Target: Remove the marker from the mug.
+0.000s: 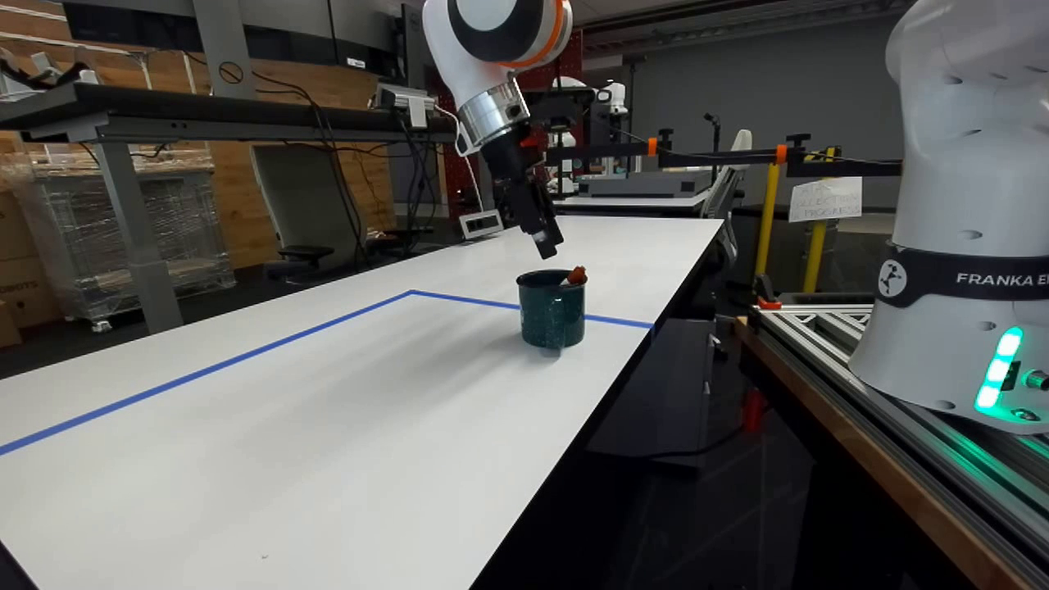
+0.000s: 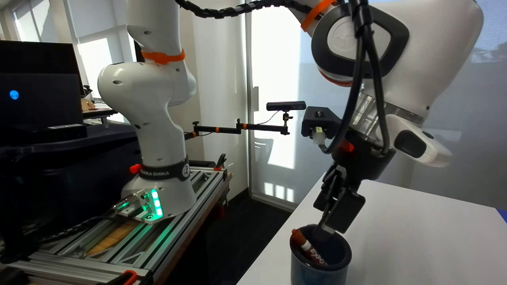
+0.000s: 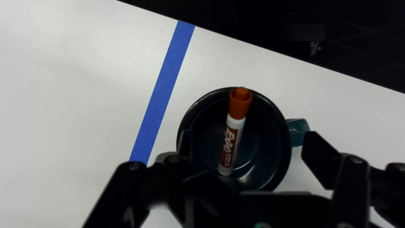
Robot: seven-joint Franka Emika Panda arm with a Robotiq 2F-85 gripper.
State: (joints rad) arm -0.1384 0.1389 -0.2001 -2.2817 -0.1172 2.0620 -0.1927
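The dark teal mug [image 1: 538, 315] stands upright on the white table; it also shows in an exterior view [image 2: 317, 275], cut off by the lower edge, and in the wrist view [image 3: 282, 158]. The red and white marker [image 3: 233, 136] leans inside the mug, its orange-red cap against the rim. The cap end sticks out a little in both exterior views [image 1: 576, 276] [image 2: 305, 244]. My gripper [image 3: 248, 141] is open and empty above the mug, one finger over the mug's left side and the other beyond the handle side. In an exterior view the fingertips [image 1: 547, 244] are above the rim.
Blue tape [image 3: 164, 85] runs across the white table [image 1: 270, 475] beside the mug. The table's edge [image 3: 253, 46] is close to the mug, with a dark gap beyond it. The robot's base [image 1: 959, 328] stands across that gap.
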